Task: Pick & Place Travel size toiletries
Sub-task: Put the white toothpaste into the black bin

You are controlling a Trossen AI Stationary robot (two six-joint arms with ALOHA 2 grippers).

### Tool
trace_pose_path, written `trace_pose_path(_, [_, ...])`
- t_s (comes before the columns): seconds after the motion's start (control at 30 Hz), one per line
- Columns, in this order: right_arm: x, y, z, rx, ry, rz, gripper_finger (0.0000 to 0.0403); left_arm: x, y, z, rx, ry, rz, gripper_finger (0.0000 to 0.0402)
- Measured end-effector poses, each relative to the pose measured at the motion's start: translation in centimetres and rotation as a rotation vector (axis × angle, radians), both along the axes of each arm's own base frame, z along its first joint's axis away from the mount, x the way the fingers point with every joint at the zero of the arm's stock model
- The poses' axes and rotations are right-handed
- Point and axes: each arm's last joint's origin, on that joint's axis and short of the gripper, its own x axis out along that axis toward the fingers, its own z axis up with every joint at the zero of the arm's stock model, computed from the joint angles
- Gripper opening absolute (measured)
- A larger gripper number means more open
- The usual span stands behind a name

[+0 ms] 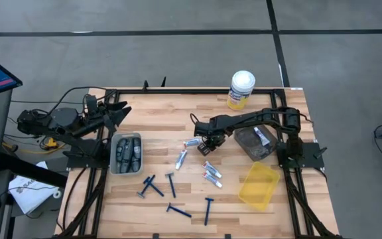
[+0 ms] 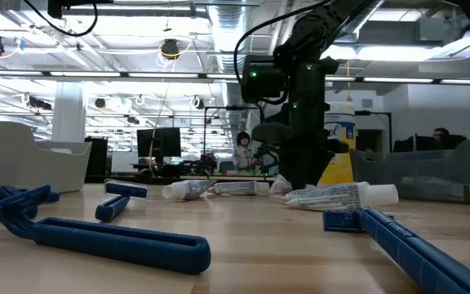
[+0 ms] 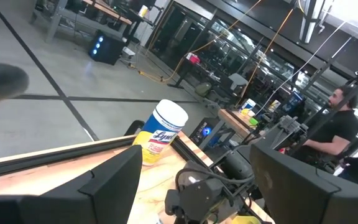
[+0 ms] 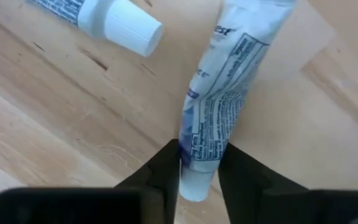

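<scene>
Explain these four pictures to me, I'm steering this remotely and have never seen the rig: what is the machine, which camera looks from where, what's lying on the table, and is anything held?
It is a two-armed robot at a wooden table. One picture looks straight down, one looks level across the tabletop, and each wrist carries a camera.

The right gripper is at mid-table, and its wrist view shows its jaws closed on a small tube, with another tube lying beside it. The left gripper waits at the table's far left corner, jaws open.

On the table: more tubes, blue razors, a grey tray of dark shavers, a dark bin holding one tube, an empty yellow bin and a yellow canister.
</scene>
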Motion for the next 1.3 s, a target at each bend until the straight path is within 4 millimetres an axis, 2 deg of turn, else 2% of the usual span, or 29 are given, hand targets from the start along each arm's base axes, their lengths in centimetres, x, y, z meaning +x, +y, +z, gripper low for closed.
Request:
trace_pose_path(0.1, [0.0, 0.0, 0.0, 0.005, 0.003, 0.001, 0.0066, 0.0, 0.0, 0.0, 0.0, 0.0, 0.0, 0.0294])
trace_pose_path(0.27, [-0.3, 0.1, 0.5, 0.023, 0.016, 0.035, 0.0059, 0.0, 0.0, 0.0, 0.0, 0.001, 0.0, 0.0294])
trace_pose_path(0.37, [-0.4, 0.2, 2.2, 0.016, -0.027, 0.064, 0.0058, 0.0, 0.0, 0.0, 0.0, 0.001, 0.0, 0.0294])
trace_pose_path(0.53, [-1.8, -0.3, 6.5, -0.02, -0.121, 0.054, 0.0057, 0.0, 0.0, 0.0, 0.0, 0.0, -0.001, 0.0294])
trace_pose_path(0.7, [-4.7, -0.9, 11.3, -0.103, -0.182, 0.011, 0.0058, 0.0, 0.0, 0.0, 0.0, 0.0, 0.0, 0.0294])
trace_pose_path(0.9, [-9.2, -1.2, 15.2, -0.219, -0.127, -0.069, 0.0059, 0.0, 0.0, 0.0, 0.0, 0.0, -0.001, 0.0294])
trace_pose_path(1.1, [-13.4, -0.8, 17.2, -0.311, 0.019, -0.16, 0.0059, 0.0, 0.0, 0.0, 0.0, 0.0, 0.0, 0.0294])
trace_pose_path(1.3, [-16.3, -0.2, 17.9, -0.337, 0.123, -0.215, 0.0059, 0.0, 0.0, 0.0, 0.0, 0.0, 0.0, 0.0294])
